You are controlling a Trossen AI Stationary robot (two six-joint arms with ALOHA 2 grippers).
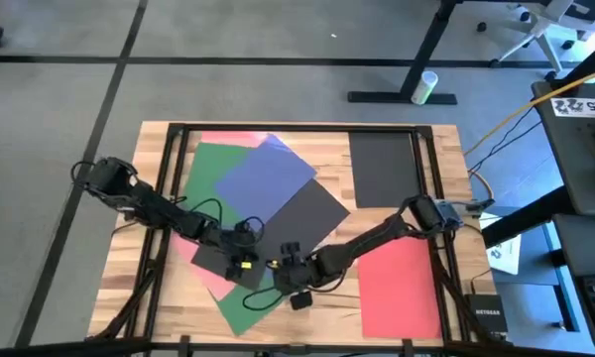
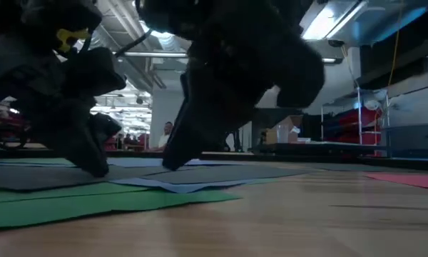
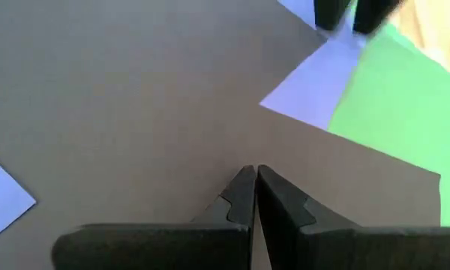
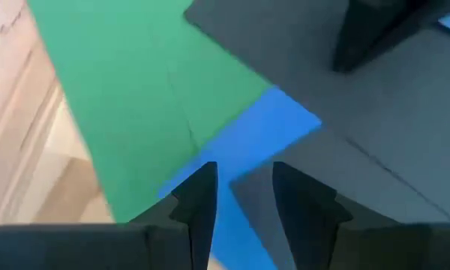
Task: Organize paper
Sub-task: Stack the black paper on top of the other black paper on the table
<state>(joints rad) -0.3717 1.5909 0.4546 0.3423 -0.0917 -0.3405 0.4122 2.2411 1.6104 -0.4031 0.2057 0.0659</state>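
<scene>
Paper sheets lie fanned across the wooden desk in the high view: a green sheet, a blue sheet over it, a dark grey sheet across both, and a pink sheet peeking out beneath. The left gripper rests on the near corner of the dark grey sheet, and the right gripper sits just beside it, at the same sheet's edge. Well beyond the right gripper, a black sheet lies alone at the far side, and a red sheet lies under the right arm's elbow side.

From desk height, both grippers stand tip-down on the overlapping sheets, the green one nearest the camera and a pale blue edge showing under the grey one. A person stands far off in the room.

Seen from the left wrist, the left gripper has its fingers pressed together, tips against the grey sheet, clamping nothing visible.

Seen from the right wrist, the right gripper has its fingers parted, a blue corner just ahead of the tips, the green sheet to one side.
</scene>
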